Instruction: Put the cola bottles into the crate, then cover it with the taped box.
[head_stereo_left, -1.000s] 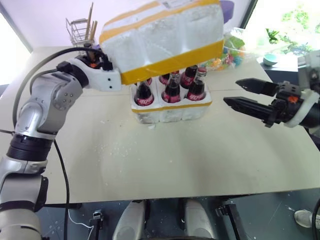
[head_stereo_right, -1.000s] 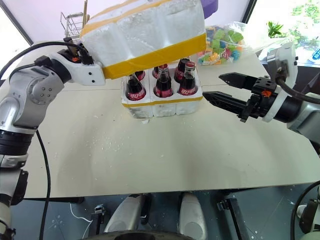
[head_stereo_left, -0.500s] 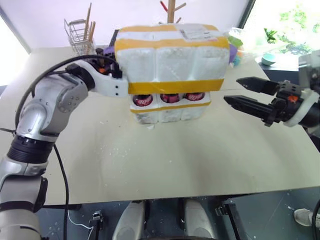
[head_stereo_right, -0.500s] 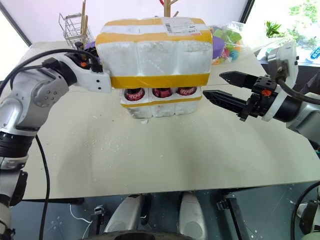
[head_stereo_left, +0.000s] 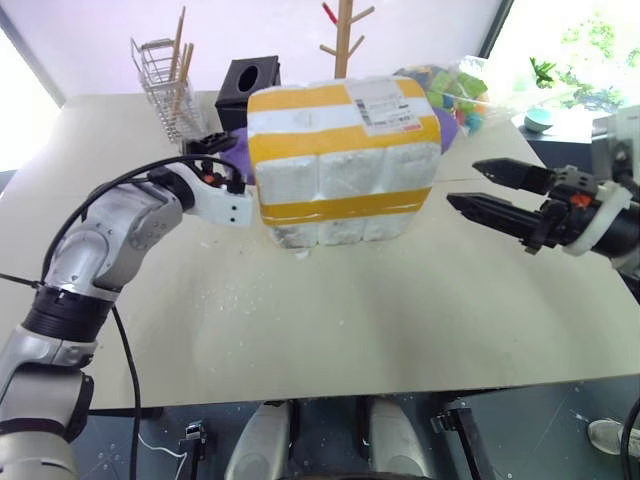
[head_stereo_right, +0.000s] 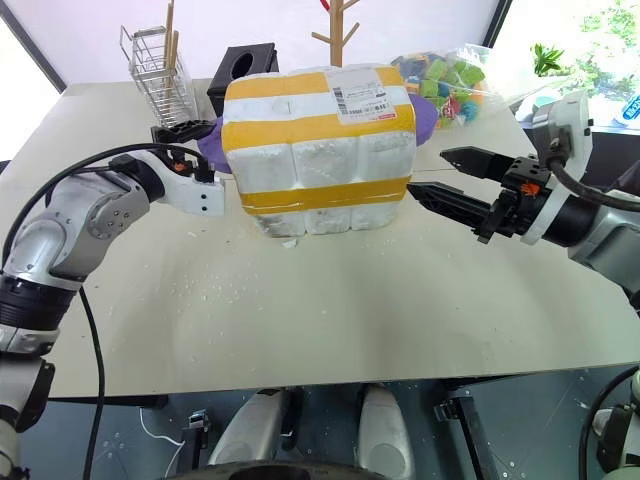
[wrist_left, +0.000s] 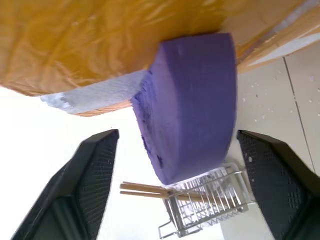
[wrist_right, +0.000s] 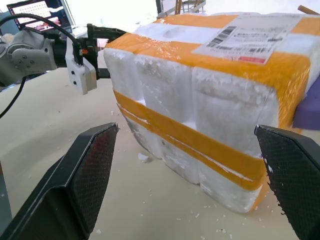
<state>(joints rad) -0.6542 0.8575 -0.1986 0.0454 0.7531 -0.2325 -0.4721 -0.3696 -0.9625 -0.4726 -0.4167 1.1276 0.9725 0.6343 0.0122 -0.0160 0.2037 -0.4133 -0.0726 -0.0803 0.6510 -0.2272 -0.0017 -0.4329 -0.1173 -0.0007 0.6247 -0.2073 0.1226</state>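
The taped box (head_stereo_left: 345, 140), white styrofoam with wide yellow bands and a shipping label on top, sits down over the crate (head_stereo_left: 340, 232). Only the crate's low white foot shows beneath it. The cola bottles are hidden under the box. My left gripper (wrist_left: 176, 134) is at the box's left end. It is open, its fingers (wrist_left: 95, 165) spread apart and holding nothing. My right gripper (head_stereo_left: 462, 183) hovers open a short way off the box's right end, pointing at it.
A purple block (wrist_left: 190, 100) lies behind the box's left corner, in front of my left gripper. At the back stand a wire rack with sticks (head_stereo_left: 165, 65), a black tissue box (head_stereo_left: 248, 80), a wooden peg stand (head_stereo_left: 345, 35) and a bag of colourful blocks (head_stereo_left: 455, 85). Styrofoam crumbs (head_stereo_left: 230, 290) dot the table.
The taped box came down from a tilt above the bottles onto the crate, covering them. My left gripper sank with it and let go. The right arm stayed still.
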